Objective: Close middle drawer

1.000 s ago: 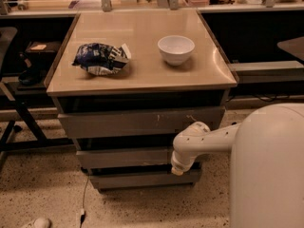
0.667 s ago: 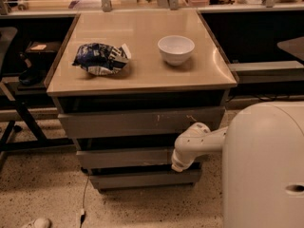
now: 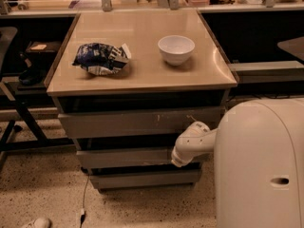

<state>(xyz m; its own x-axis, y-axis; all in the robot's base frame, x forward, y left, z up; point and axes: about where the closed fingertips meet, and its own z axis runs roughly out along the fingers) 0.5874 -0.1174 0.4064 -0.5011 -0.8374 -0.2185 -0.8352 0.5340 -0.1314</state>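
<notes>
The middle drawer (image 3: pixel 123 157) is the plain grey front second from the top of the cabinet. It stands out a little in front of the dark gap above it. My gripper (image 3: pixel 178 160) is at the end of the white arm. It sits against the right part of that drawer front, low beside the cabinet. The arm's white wrist covers it.
The top drawer front (image 3: pixel 142 122) has pale scratch marks. The bottom front (image 3: pixel 142 178) is narrower. On the tabletop (image 3: pixel 142 75) lie a blue chip bag (image 3: pixel 100 58) and a white bowl (image 3: pixel 175 49). My white body (image 3: pixel 261 165) fills the lower right. A cable (image 3: pixel 84 198) hangs to the floor.
My white body has shifted left, toward the cabinet. The arm's end stays against the middle drawer front and has moved slightly up and in.
</notes>
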